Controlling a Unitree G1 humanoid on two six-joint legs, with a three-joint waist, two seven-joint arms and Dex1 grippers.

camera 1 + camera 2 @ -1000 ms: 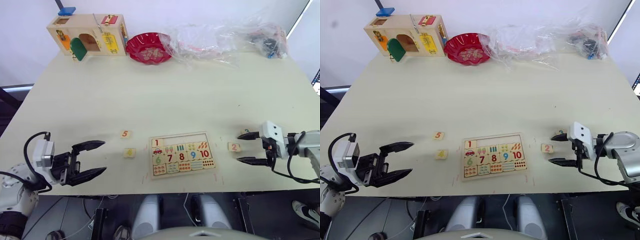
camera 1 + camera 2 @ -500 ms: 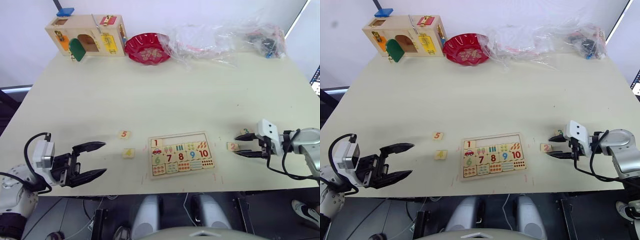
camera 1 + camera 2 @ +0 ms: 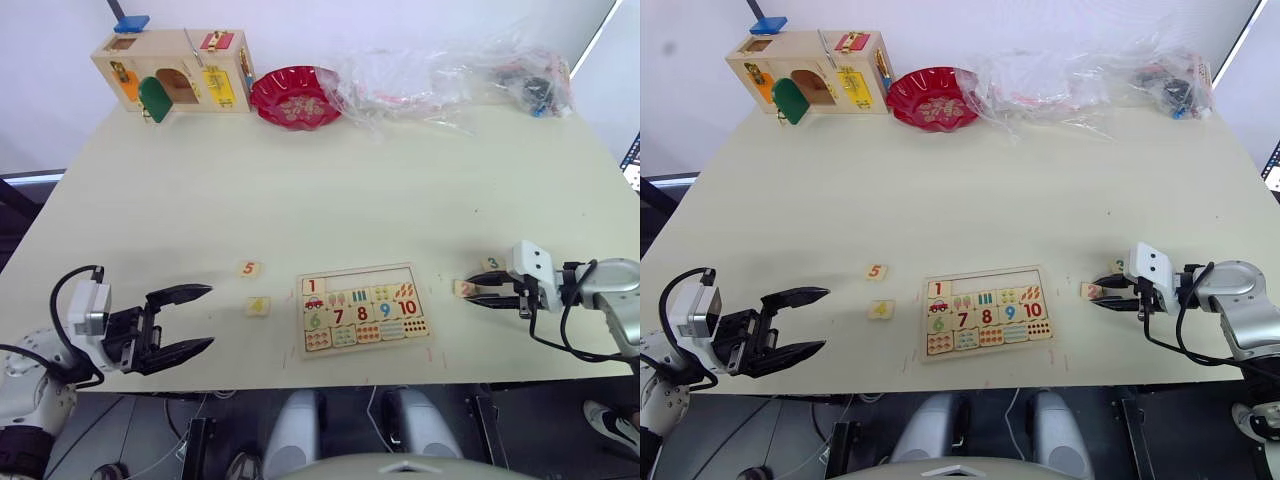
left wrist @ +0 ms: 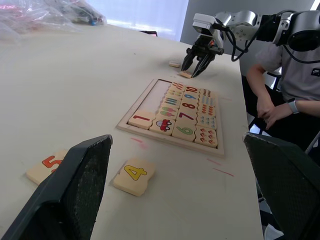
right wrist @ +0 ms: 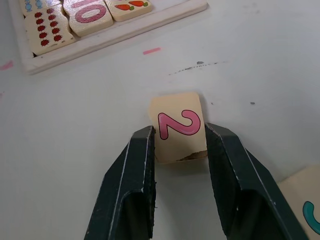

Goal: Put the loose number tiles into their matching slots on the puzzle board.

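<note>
The puzzle board (image 3: pixel 301 318) lies near the table's front edge. The 1 tile (image 3: pixel 313 286) sits in its top row, and the other slots (image 3: pixel 372 277) of that row are bare. Tile 2 (image 5: pixel 179 125) lies flat on the table to the right of the board. My right gripper (image 5: pixel 179 131) is shut on it, one finger against each side. Tile 3 (image 3: pixel 492 264) rests just beyond my right gripper (image 3: pixel 470 291). Tiles 5 (image 3: pixel 250 268) and 4 (image 3: pixel 258 305) lie to the left of the board. My left gripper (image 3: pixel 206 317) stands open, left of tile 4, holding nothing.
At the far edge stand a wooden latch box (image 3: pixel 175 70), a red bowl (image 3: pixel 297 96) and crumpled plastic bags (image 3: pixel 450 75). A person (image 4: pixel 282 95) in a grey shirt sits just off the table's edge behind my right arm.
My right gripper has dropped to the table, slid left to tile 2 and closed its fingers on the tile. The left gripper has stayed put and open.
</note>
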